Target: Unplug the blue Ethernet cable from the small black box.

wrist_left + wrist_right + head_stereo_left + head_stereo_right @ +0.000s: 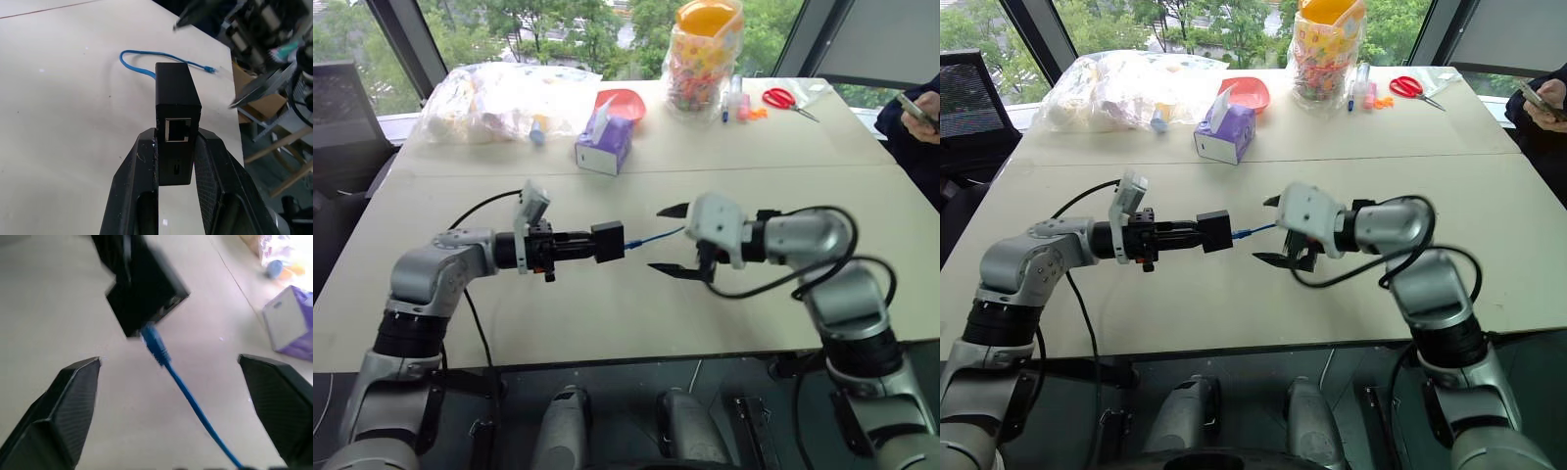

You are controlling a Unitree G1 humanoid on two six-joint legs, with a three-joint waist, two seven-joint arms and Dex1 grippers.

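Table scene: we count one small black box, clenched in the left gripper above the tabletop. One blue cable runs from the box's far side. Beside the box, the right gripper is released, its two fingers spread around the cable without touching it.

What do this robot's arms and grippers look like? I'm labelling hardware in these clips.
Both arms are silver-grey metal segments with black ribbed joints and loose black cables looping alongside. The left gripper has a black body with a white bracket on its wrist; the right gripper has a white housing. Each carries two black, textured, tapering jaws.
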